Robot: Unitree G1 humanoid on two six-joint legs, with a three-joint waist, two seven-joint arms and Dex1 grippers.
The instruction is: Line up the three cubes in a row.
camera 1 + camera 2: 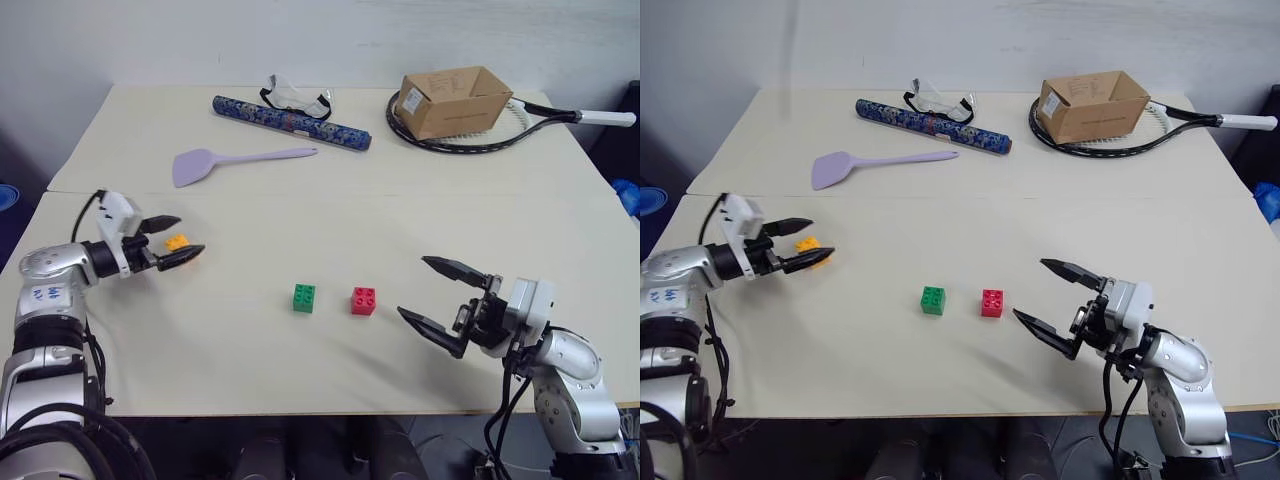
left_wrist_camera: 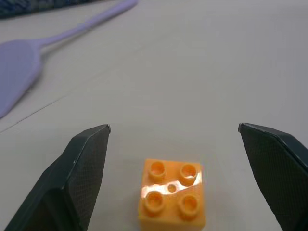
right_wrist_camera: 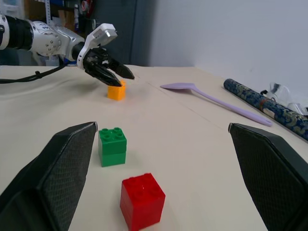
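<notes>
Already the green cube (image 1: 304, 298) and red cube (image 1: 364, 301) were set side by side; the orange cube (image 1: 176, 242) lay apart, between the left gripper's (image 1: 171, 240) spread fingers, not yet pinched. The right gripper (image 1: 434, 295) was spread too.

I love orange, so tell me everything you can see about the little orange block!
The orange block is a small, shiny plastic toy brick, square with four round studs on top. It sits upright and flat on the cream table, off to the left of the green and red bricks and apart from them. The left gripper has its two black fingers spread wide on either side of it, with gaps both sides, so nothing is squeezing it.
</notes>
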